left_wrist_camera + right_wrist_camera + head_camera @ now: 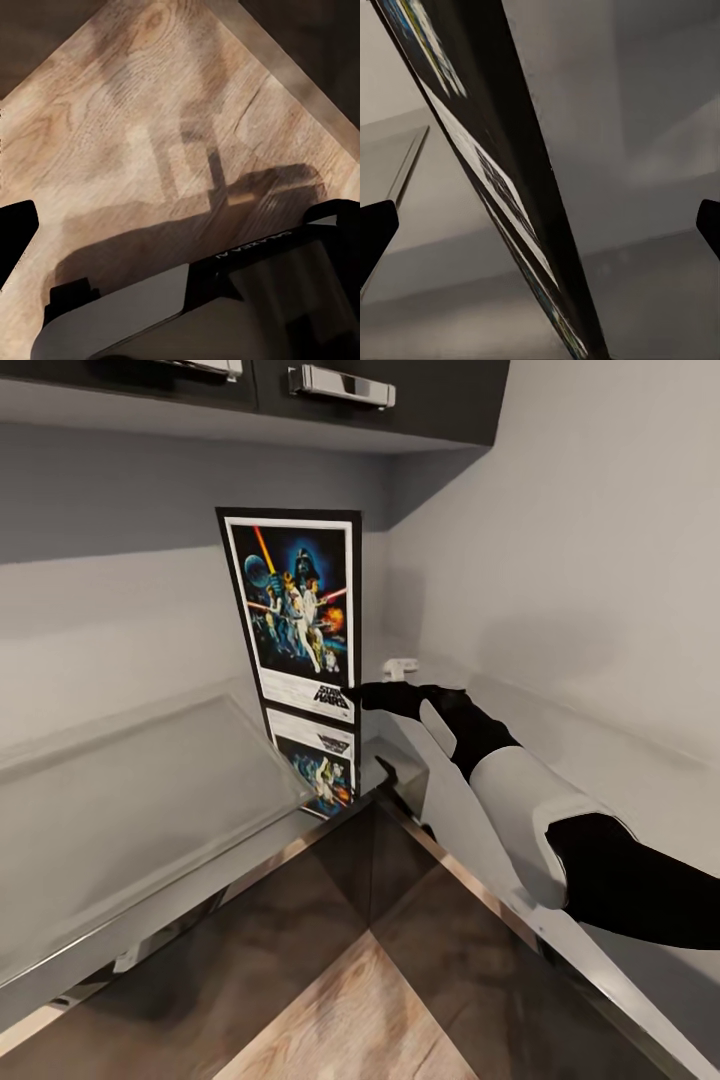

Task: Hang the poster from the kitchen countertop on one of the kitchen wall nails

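Star Wars poster (296, 615) standing upright on the glossy surface (150, 790), back in the corner. Right end effector (352, 693) spread wide around its lower edge, gripping nothing yet. Best to square up on the frame before closing, so no tipping it over.

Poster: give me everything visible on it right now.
The upright rectangular Star Wars poster, thin black frame, white border, dark blue lightsaber artwork, stands on the glossy silver-grey countertop in the corner, against the pale wall, mirrored in the worktop. The right gripper reaches its lower right edge; in the right wrist view the poster runs edge-on between open fingertips. Contact unclear.
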Motion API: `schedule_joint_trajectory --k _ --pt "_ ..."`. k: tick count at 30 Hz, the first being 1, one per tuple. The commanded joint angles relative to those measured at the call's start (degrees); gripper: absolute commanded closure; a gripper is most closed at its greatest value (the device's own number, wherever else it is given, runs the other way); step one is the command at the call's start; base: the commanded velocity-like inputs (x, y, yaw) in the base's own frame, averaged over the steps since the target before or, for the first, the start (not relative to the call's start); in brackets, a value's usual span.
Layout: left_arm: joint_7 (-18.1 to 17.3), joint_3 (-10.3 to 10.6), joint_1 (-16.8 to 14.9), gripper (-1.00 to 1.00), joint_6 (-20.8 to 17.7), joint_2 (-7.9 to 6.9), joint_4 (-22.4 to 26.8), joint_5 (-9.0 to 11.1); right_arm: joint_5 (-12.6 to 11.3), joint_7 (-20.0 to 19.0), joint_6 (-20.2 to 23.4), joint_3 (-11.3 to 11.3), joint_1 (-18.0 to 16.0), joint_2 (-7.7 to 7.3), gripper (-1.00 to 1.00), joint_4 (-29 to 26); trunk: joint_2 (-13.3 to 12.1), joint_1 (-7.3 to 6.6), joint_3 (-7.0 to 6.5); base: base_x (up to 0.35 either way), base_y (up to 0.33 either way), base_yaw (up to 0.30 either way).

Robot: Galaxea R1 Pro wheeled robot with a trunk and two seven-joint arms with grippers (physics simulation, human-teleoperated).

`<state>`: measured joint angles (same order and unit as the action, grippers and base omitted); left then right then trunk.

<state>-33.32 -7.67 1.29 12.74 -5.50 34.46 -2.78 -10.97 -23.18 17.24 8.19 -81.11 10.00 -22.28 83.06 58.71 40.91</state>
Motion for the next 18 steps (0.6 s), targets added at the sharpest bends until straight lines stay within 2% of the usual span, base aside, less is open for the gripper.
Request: schedule_joint_trajectory --k 1,6,18 --pt "-0.3 -0.2 0.0 -1.0 0.2 0.02 0.1 -0.3 -0.5 0.1 0.3 0.2 0.0 0.0 -1.0 0.0 0.0 0.02 0.05 0.166 0.077 0.0" --pt "-0.3 -0.2 0.0 -1.0 0.2 -0.03 0.1 -0.3 -0.5 0.1 0.3 0.2 0.0 0.0 -1.0 0.0 0.0 0.02 0.06 0.094 0.05 0.0" --pt "-0.3 -0.2 0.0 -1.0 0.2 -0.04 0.1 -0.3 -0.5 -0.1 0.3 0.2 0.0 0.0 -1.0 0.0 0.0 0.02 0.06 0.012 0.007 0.0"
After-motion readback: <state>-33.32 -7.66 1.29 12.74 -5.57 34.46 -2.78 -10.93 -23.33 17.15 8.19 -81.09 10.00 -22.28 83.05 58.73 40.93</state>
